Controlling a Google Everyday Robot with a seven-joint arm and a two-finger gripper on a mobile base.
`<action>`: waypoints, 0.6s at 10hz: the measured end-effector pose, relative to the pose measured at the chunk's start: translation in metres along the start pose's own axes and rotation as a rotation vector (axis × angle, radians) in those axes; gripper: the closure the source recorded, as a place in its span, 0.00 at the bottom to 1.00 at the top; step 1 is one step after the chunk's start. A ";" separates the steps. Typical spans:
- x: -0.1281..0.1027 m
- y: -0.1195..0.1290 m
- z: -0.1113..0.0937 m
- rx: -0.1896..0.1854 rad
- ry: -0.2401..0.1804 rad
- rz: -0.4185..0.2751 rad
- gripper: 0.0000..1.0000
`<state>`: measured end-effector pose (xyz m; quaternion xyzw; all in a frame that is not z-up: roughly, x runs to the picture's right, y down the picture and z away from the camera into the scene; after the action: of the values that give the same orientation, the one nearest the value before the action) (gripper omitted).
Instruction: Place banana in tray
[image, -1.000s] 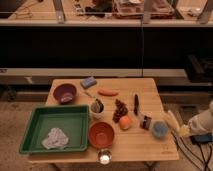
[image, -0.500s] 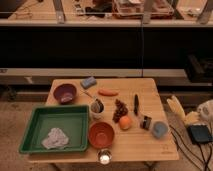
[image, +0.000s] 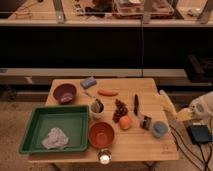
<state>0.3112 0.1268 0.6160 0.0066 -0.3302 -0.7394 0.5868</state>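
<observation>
The banana (image: 167, 103) is a pale yellow slim fruit sticking up and to the left out of my gripper (image: 183, 114), just off the table's right edge. The gripper is shut on the banana's lower end, and my pale arm (image: 204, 106) enters from the right edge of the view. The green tray (image: 62, 120) sits at the table's front left, far from the gripper, with a crumpled white cloth (image: 55, 138) in it.
On the wooden table (image: 150, 147) are a purple bowl (image: 65, 92), blue sponge (image: 88, 81), carrot (image: 107, 92), cup with utensils (image: 97, 106), grapes (image: 119, 110), orange fruit (image: 125, 122), orange bowl (image: 101, 134), dark utensil (image: 136, 103), small can (image: 146, 121) and blue cup (image: 159, 129). A black device (image: 200, 134) lies on the floor at right.
The gripper has lifted the banana from beside the blue cup at the table's right edge, upward and slightly back. The objects on the table have not moved.
</observation>
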 end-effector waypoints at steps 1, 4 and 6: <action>0.002 -0.016 0.005 0.001 -0.022 -0.029 0.94; 0.003 -0.096 0.032 0.018 -0.126 -0.183 0.94; -0.011 -0.149 0.050 0.037 -0.189 -0.290 0.94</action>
<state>0.1666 0.1740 0.5771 -0.0045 -0.3930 -0.8073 0.4402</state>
